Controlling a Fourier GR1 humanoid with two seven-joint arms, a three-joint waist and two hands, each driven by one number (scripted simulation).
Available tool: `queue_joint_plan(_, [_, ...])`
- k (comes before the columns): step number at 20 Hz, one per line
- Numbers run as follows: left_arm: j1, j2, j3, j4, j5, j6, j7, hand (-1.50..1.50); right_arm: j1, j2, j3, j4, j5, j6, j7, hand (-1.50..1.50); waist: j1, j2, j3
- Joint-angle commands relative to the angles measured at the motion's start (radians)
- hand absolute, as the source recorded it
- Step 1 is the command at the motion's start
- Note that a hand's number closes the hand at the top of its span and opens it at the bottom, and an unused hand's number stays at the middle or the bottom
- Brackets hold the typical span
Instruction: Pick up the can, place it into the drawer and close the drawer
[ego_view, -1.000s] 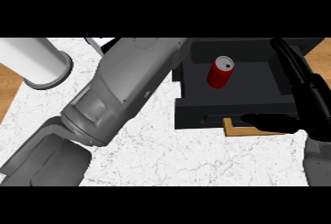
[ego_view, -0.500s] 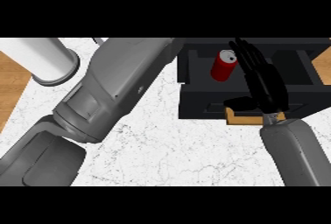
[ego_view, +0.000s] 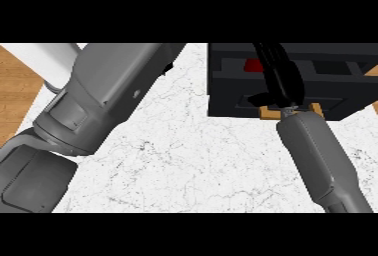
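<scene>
White marbled stone made up the surface (ego_view: 199, 165) in the head view, with a strip of brown wood floor (ego_view: 16, 95) showing past its left edge. At the far right sat the black open-topped drawer (ego_view: 244, 102), its dark front wall facing the near side, and a tan wooden piece (ego_view: 319, 111) peeked out just below that wall. Inside the drawer, near its far left corner, only a small patch of the red cylindrical can (ego_view: 255, 64) could be seen; the rest lay hidden behind the black right hand (ego_view: 284, 82). That hand reached over the drawer from the grey right forearm (ego_view: 321, 160), its fingers stretched long and straight toward the far side, released and grasping nothing. The broad grey left forearm (ego_view: 111, 95) crossed the left half of the surface diagonally, and the left hand itself lay out of view. A white cylindrical container (ego_view: 55, 52) stood partly hidden behind that forearm at the far left.
</scene>
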Motion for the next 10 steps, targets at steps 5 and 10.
queue_joint_plan(5, [0.116, 0.065, -0.012, -0.107, -0.020, -0.040, 0.031, -1.50, -0.200, 0.019, -0.083, 0.315, 0.057, -0.202, -0.007, -1.50, 0.036, -0.001, 0.000])
queue_joint_plan(10, [0.155, 0.082, -0.027, -0.212, -0.026, -0.028, 0.091, -1.50, -0.307, 0.014, -0.113, 0.446, 0.086, -0.271, 0.018, -1.50, 0.058, -0.005, -0.001])
